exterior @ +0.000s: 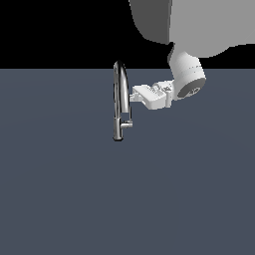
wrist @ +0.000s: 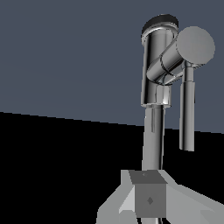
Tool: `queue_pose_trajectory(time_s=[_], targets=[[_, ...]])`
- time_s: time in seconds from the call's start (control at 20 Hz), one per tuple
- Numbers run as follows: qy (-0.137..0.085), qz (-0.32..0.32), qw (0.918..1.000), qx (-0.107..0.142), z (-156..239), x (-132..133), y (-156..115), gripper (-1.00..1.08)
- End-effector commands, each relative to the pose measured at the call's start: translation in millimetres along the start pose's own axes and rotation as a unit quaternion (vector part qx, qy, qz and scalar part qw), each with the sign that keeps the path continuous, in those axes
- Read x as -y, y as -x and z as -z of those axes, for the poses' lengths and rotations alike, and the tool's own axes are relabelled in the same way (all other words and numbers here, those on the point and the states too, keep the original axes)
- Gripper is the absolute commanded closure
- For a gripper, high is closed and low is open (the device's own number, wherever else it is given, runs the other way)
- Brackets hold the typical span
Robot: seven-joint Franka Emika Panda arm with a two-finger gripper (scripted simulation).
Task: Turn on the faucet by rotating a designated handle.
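Observation:
The chrome faucet (exterior: 119, 94) stands upright on the grey floor, its narrow arched spout rising from a straight stem. The handle (exterior: 127, 125), a short chrome stub, sticks out low on the stem toward the exterior view's right. My white gripper (exterior: 134, 92) reaches in level from that side, its tips right by the spout and well above the handle. In the wrist view the stem (wrist: 154, 131) runs up from behind my gripper (wrist: 148, 197), and the handle (wrist: 183, 52) shows its round end. My fingers sit together and hold nothing.
A flat grey floor (exterior: 124, 199) spreads all around the faucet. The arm's large grey and white links (exterior: 187, 74) hang above and to the exterior view's right of it. Behind the floor's far edge everything is black.

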State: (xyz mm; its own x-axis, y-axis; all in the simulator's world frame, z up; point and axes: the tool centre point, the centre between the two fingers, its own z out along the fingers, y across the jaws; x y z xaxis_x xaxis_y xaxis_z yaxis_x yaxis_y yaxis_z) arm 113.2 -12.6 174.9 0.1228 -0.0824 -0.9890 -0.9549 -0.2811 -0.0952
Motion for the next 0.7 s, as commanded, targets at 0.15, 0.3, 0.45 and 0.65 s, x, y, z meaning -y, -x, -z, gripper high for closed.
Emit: queue_pose_trajectory(time_s=[0.15,0.3,0.45,0.65], targets=[[-0.028,-0.03,0.9986,0.035,-6.3,3.1,-28.9,1.08],[-0.038,-0.04,0.9974,0.046,-9.3,3.7,-39.4,1.08],[-0.043,-0.046,0.9966,0.053,-11.3,4.0,-45.4,1.08],[-0.044,-0.047,0.9964,0.054,-12.3,4.1,-46.6,1.08]])
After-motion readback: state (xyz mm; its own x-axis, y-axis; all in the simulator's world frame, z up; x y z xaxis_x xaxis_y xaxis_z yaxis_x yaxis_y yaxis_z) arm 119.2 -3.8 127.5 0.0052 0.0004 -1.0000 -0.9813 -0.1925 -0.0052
